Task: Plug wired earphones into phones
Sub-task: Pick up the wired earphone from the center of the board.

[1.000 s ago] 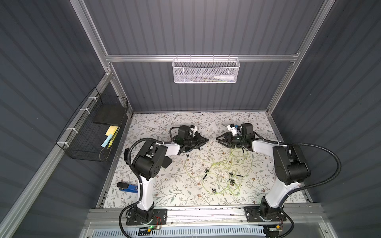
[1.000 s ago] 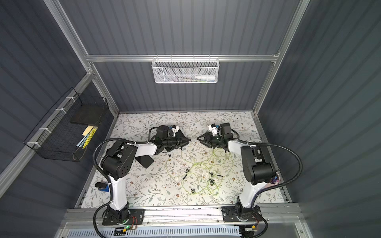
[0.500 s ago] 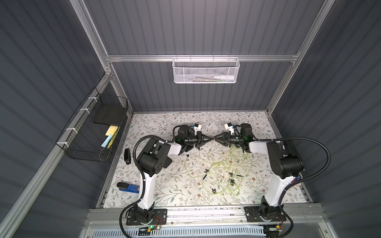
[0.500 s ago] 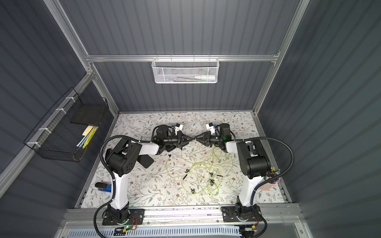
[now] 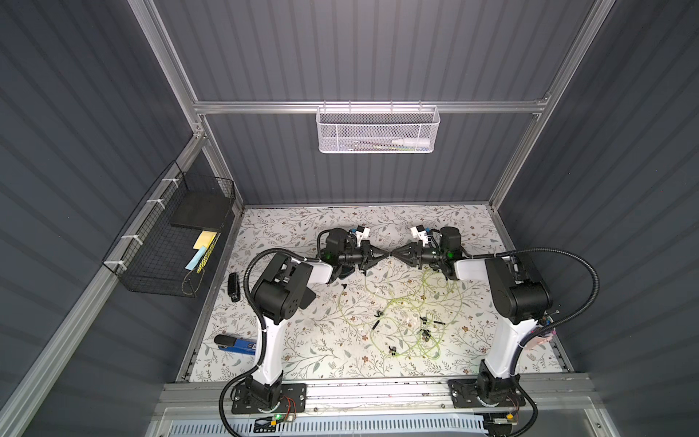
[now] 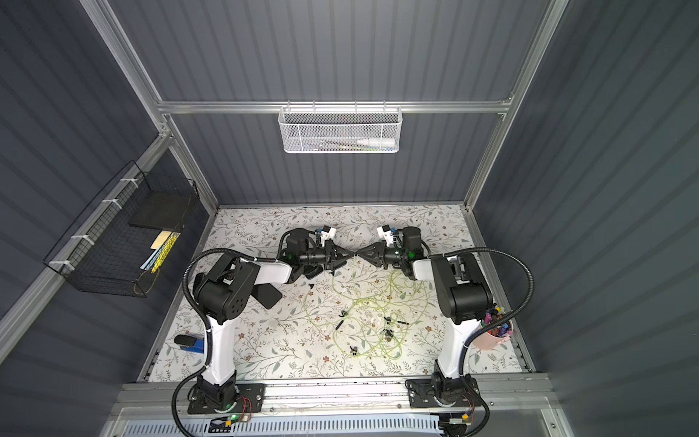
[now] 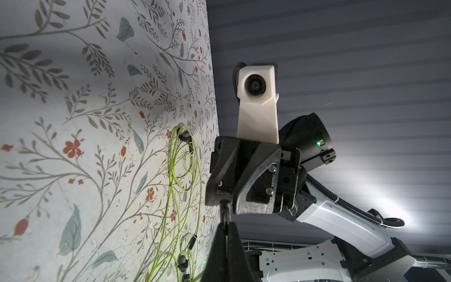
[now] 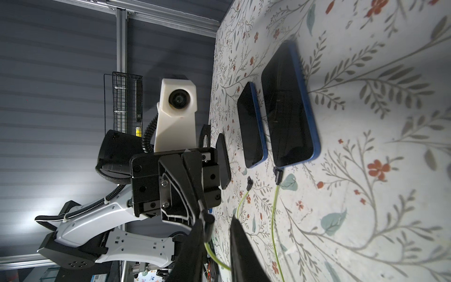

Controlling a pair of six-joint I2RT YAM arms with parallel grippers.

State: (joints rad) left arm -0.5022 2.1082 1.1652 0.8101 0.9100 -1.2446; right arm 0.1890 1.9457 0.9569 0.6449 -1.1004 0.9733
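Wired earphones point(image 8: 217, 255): plug hidden in left tool point(image 8: 204, 217)

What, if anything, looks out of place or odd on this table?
The wired earphones lie in one tangled heap of overlapping loops on the table, likely to snag when pulled. In the right wrist view, one black plug lies just short of the middle phone, not inserted.
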